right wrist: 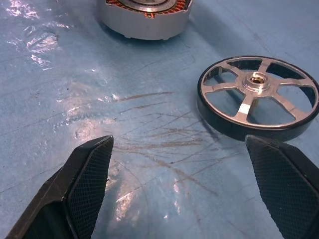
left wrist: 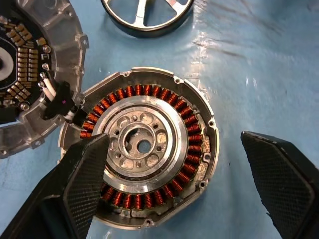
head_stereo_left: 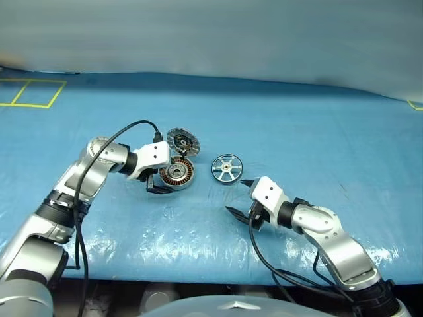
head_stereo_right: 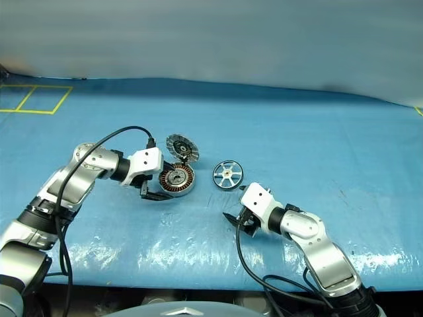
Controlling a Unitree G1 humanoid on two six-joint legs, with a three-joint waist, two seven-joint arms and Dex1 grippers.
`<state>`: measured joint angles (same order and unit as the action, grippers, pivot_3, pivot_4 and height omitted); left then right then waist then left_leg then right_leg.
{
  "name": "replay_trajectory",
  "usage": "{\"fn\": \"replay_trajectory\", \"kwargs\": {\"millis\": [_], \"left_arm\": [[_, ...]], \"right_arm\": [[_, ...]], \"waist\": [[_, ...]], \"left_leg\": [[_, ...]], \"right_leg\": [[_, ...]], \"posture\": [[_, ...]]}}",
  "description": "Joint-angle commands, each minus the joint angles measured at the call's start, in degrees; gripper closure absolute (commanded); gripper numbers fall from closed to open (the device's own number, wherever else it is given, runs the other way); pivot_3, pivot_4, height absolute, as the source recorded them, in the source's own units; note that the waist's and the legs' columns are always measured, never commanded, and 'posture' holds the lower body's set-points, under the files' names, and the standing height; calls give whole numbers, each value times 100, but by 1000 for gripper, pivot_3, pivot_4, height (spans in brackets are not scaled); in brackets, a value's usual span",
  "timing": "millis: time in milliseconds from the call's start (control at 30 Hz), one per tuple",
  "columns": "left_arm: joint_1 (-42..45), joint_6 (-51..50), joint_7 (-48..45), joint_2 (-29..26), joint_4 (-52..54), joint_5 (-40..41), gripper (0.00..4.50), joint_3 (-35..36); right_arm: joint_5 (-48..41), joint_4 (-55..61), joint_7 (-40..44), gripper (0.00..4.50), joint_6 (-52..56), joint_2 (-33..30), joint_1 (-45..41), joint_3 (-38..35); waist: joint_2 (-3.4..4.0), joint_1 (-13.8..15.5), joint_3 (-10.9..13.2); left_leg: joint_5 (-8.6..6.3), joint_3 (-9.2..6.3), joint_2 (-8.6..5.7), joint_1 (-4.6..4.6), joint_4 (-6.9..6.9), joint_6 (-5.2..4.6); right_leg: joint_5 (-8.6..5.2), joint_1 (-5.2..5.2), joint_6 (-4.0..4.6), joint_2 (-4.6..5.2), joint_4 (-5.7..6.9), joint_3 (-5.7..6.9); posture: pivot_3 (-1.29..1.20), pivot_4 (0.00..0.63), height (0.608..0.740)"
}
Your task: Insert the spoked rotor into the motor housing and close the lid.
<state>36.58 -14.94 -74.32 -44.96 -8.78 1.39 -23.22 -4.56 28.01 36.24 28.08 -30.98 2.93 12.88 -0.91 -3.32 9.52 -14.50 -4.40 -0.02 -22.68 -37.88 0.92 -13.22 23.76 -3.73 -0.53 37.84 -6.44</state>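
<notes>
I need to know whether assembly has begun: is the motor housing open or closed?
Open. The lid is swung back beside the motor housing, whose copper windings lie bare. The spoked rotor lies apart on the table.

Blue table (head_stereo_left: 317, 125): motor housing (head_stereo_left: 176, 174), spoked rotor (head_stereo_left: 227, 169)

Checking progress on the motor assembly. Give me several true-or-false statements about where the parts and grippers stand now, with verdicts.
1. The spoked rotor lies flat on the blue table, apart from the motor housing. True.
2. The lid is closed over the housing. False: it lies open beside it, dark segmented face up.
3. The left gripper is open over the housing. True.
4. The right gripper holds the rotor. False: it is open and empty, short of the rotor.
</notes>
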Motion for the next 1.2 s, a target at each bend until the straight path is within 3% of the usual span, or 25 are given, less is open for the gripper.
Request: {"fn": "replay_trajectory", "kwargs": {"millis": [33,233,600,900,1000,1167,1200], "left_arm": [[427,594,-380,-55,-471,-446,12,-244],[713,1403,-787,193,-952,-705,12,-441],[838,1602,-923,531,-1465,-975,12,-487],[716,2037,-920,486,-1460,-1515,12,-715],[659,2167,-925,470,-1482,-1648,623,-753],[540,2191,-611,646,-1492,-1716,2251,-704],[517,2150,-625,675,-1463,-1707,2251,-702]], "right_arm": [[24,285,-229,40,-51,129,98,-60],[70,382,-411,40,-71,197,273,-34],[129,465,-545,40,-101,186,466,-111],[195,451,-619,40,-78,229,448,-36],[239,424,-651,0,-82,222,437,-22],[320,396,-675,0,-100,214,405,28],[342,389,-686,0,-102,217,396,32]], "waist": [[0,-1,0],[0,-1,0],[-1,-8,0],[-1,-7,-2],[0,-11,-3],[13,-36,-15],[23,-26,-21]], "left_leg": [[0,-1,0,0,-1,0],[-1,-2,-1,-5,-3,-2],[0,-3,0,1,-18,-4],[1,-3,-1,10,-21,-5],[2,-1,-1,13,-24,-7],[2,0,0,16,-21,-7],[2,0,-1,17,-20,-7]], "right_leg": [[0,0,0,0,0,0],[0,1,-1,1,-1,0],[3,-7,-6,-1,6,-1],[4,-15,-7,-1,12,-3],[5,-18,-9,-1,14,-5],[5,-17,-9,-3,16,-8],[5,-19,-9,-2,15,-8]], "posture": [[0,150,740],[0,150,740],[0,150,740],[0,150,740],[0,150,740],[0,150,740],[0,150,740]]}}
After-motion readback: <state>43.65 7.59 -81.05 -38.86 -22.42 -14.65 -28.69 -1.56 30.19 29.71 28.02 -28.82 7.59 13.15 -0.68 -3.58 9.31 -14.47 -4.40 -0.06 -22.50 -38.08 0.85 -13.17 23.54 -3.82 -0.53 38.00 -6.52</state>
